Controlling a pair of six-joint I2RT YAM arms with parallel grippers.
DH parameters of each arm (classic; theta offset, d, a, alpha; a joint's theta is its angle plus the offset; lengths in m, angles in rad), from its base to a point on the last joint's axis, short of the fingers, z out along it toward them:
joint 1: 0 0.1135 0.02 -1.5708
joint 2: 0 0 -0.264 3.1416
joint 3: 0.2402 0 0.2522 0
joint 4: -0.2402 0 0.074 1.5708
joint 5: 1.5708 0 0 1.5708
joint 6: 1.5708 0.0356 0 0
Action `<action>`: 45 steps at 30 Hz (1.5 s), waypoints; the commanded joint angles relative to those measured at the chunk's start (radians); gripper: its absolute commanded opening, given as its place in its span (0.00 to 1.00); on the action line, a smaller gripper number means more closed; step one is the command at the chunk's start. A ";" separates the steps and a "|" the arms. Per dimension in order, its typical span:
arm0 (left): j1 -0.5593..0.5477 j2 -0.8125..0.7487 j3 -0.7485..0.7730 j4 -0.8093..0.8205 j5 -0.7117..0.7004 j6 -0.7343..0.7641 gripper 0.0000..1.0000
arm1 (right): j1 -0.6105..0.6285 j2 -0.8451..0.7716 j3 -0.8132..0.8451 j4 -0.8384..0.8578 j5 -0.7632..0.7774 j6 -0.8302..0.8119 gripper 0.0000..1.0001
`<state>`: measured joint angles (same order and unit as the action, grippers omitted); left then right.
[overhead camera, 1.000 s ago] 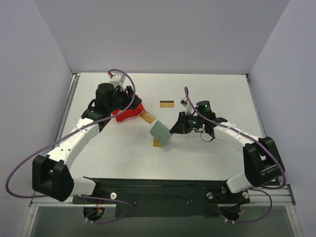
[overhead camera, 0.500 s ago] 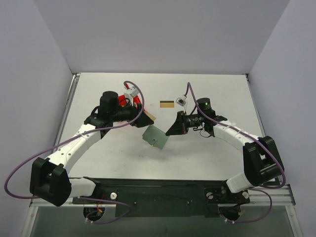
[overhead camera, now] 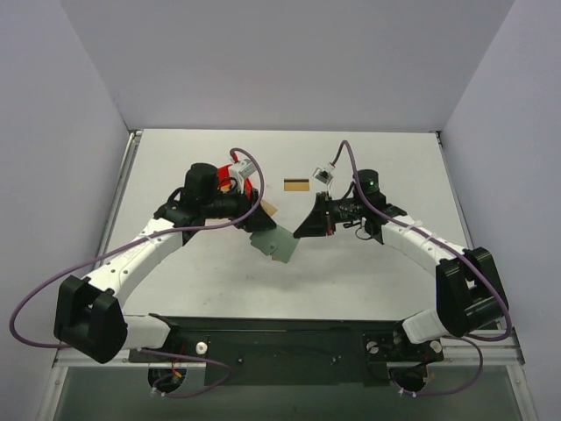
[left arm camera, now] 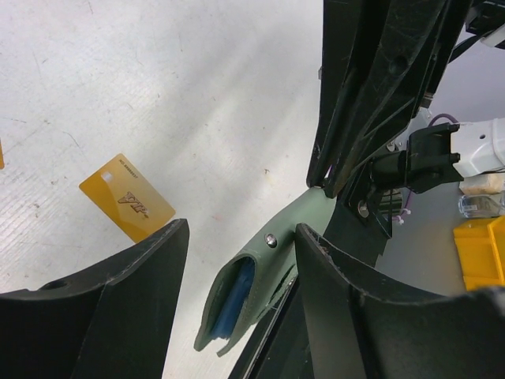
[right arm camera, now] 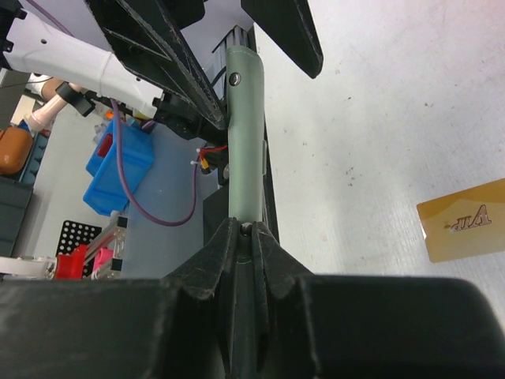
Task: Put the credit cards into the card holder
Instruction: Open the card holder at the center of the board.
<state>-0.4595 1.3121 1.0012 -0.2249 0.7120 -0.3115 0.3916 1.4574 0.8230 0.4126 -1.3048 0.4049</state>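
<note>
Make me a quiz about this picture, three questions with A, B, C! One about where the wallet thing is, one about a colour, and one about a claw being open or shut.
1. Where is the card holder?
A. Clamped in the right gripper, lifted up
B. Lying flat with nothing touching it
C. Hidden out of sight

2. What colour is its pocketed inside?
A. Red
B. Light blue
C. Black

3. How is the left gripper?
A. Shut tight on nothing
B. Shut on the card holder
C. Open, one finger on each side of the card holder

Answers:
1 A: the right wrist view shows the fingers pinched on its edge.
2 B: blue peeks out of the fold in the left wrist view.
3 C: its fingers stand wide apart.
</note>
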 commanded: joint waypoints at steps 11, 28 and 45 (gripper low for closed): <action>-0.005 -0.028 -0.016 0.209 0.207 -0.110 0.31 | -0.014 -0.022 -0.002 0.231 0.005 0.107 0.00; 0.024 -0.068 -0.168 0.667 0.049 -0.460 0.00 | -0.031 -0.025 -0.067 0.548 0.153 0.334 0.58; 0.053 -0.135 -0.401 1.151 -0.399 -0.853 0.00 | -0.016 0.087 -0.120 0.922 0.363 0.607 0.64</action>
<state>-0.4103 1.2144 0.5968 0.7849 0.3950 -1.1137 0.3672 1.5303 0.7052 1.1942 -0.9977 0.9695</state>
